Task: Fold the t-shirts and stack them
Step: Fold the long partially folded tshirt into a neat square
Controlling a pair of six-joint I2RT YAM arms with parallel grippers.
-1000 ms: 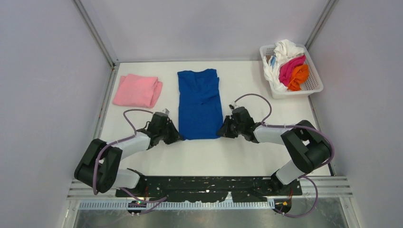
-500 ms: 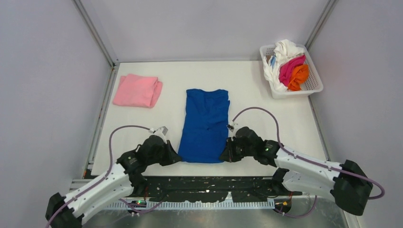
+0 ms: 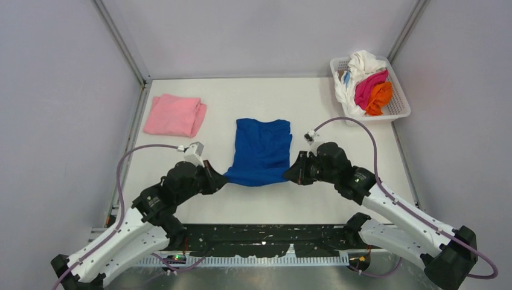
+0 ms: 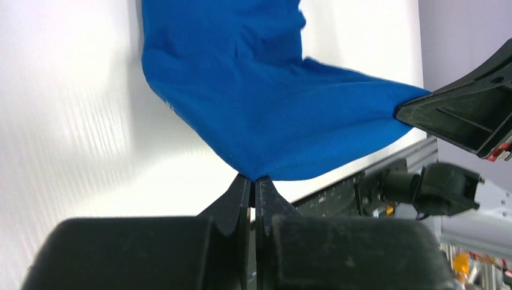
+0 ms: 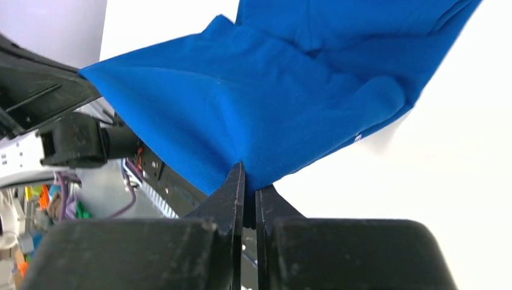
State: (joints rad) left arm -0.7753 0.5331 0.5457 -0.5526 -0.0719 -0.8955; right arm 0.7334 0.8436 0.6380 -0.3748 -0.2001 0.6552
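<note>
- Left gripper [image 3: 222, 179]: jaws pinched tight on the near left corner of the blue shirt [image 3: 261, 151]. In the left wrist view the cloth runs straight out of the closed fingertips.
- Right gripper [image 3: 291, 176]: likewise clamped, on the near right corner. The two grippers sit level with each other, with the hem stretched between them.
- Blue shirt: mid-table, a narrow strip with its sleeves apparently turned in. Its near end is held raised off the table [image 3: 253, 205] and its far end lies flat. Judged step: carrying the near hem toward the far end for the crosswise fold.
- Pink shirt [image 3: 175, 115]: folded, at the far left of the table, well apart from the blue one. It is the likely base of the stack.
- Basket [image 3: 398, 110]: far right corner, holding a white shirt [image 3: 364, 60], a magenta shirt [image 3: 369, 86] and an orange shirt [image 3: 380, 98] in a loose heap, none yet folded.
- Progress: one shirt done, one part-folded and not yet stacked, at least three left. By this count, under halfway.
</note>
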